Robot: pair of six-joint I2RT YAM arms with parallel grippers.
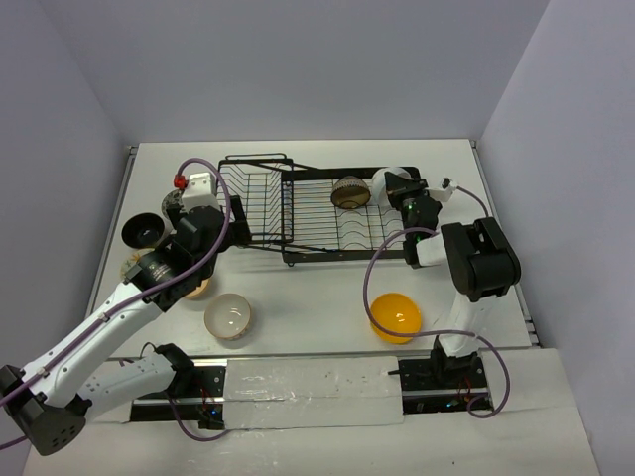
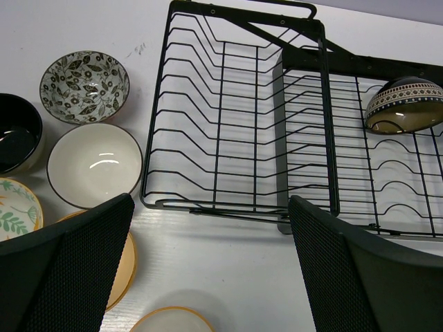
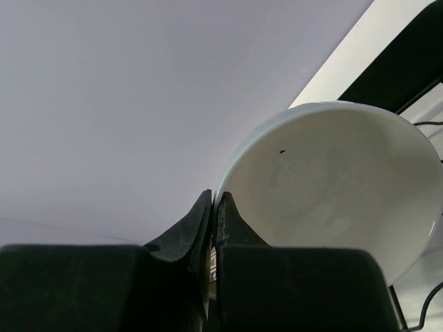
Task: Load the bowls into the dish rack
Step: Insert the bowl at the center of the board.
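The black wire dish rack (image 1: 289, 213) stands at the back middle of the table. A brown patterned bowl (image 1: 349, 191) leans on edge in its right section and also shows in the left wrist view (image 2: 405, 105). My right gripper (image 1: 405, 190) is shut on the rim of a white bowl (image 3: 332, 180), held on edge over the rack's right end. My left gripper (image 2: 211, 204) is open and empty, above the table just left of the rack (image 2: 325, 104). An orange-yellow bowl (image 1: 396, 315) and a cream bowl (image 1: 228, 316) sit in front.
Left of the rack lie a leaf-patterned grey bowl (image 2: 84, 86), a white bowl (image 2: 94, 164), a black bowl (image 2: 15, 142), a leaf-painted cream bowl (image 2: 14, 211) and a tan bowl (image 2: 124, 259). Walls close in the table at back and sides.
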